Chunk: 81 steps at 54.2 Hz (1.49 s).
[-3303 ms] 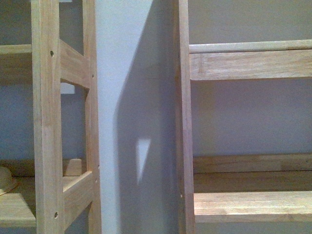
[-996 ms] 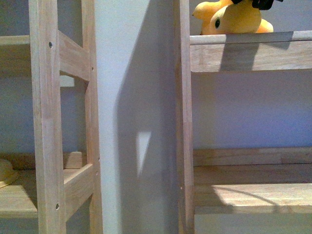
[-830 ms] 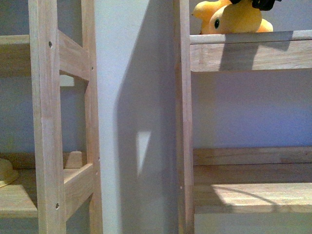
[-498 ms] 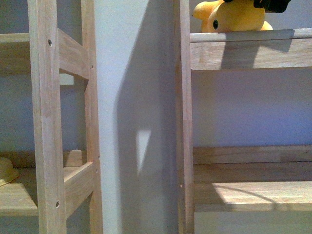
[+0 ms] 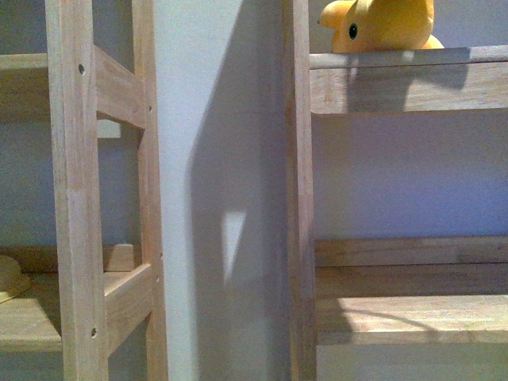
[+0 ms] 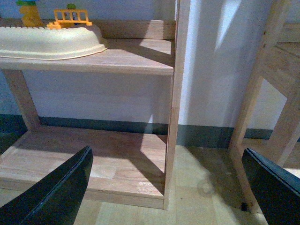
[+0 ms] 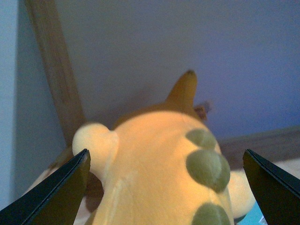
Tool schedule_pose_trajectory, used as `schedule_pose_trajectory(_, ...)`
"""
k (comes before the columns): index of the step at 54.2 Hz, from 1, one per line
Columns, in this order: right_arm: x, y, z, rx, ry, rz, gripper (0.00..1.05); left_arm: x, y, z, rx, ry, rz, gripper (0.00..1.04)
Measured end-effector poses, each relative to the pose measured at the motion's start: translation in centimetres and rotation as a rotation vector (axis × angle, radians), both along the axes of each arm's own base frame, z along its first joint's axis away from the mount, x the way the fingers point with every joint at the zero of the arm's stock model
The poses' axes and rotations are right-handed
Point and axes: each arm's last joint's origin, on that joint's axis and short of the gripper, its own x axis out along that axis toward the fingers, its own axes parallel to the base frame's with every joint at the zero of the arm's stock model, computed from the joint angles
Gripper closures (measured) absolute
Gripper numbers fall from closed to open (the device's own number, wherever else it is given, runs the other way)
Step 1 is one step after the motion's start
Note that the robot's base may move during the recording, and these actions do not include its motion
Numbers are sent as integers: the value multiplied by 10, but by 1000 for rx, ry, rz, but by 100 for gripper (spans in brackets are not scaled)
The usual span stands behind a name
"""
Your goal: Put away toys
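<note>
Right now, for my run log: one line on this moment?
toy: plush animal on upper shelf | right gripper: open, astride it | left gripper: open, empty

Left gripper [image 6: 166, 190], two smooth dark green-black fingers [image 6: 51, 194], tapering; right gripper [image 7: 164, 187], matching dark wedge-shaped fingers [image 7: 274, 187], plain matte surfaces

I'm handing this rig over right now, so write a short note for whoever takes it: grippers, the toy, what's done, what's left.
Right gripper: open, fingers either side of the plush, not clamped.
Left gripper: open, empty, low by the left shelf unit; a cream hat-like thing with small toys by it sits on that shelf.
Plush: resting on the upper shelf of the right unit, head towards the post.
Done: plush placed on the shelf.
Left: back the right arm away; check that the plush stays put.
</note>
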Motion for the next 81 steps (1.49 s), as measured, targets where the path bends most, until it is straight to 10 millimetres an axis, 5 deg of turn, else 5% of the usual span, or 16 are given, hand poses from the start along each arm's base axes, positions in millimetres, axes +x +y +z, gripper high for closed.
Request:
schedule_pose_trajectory(17,-65,-5,23,-101,-207,-215,7,0,0,0,0,0,0,6)
schedule_pose_trajectory(30,-135,-18,2,-125,-273,-264,7,0,0,0,0,0,0,6)
schedule_pose_trajectory(37,-173,-28,-28,-131,-249,-260,7,0,0,0,0,0,0,6)
schedule_pose_trajectory(42,-209,-39,-70,-121,-178,-252,7,0,0,0,0,0,0,6)
schedule_pose_trajectory(58,-276,-53,-169,-59,-20,-247,7,0,0,0,0,0,0,6)
schedule_pose_trajectory(64,-289,-52,-201,-36,20,-209,7,0,0,0,0,0,0,6)
schedule_pose_trajectory(81,-289,-46,-291,-17,173,-166,7,0,0,0,0,0,0,6)
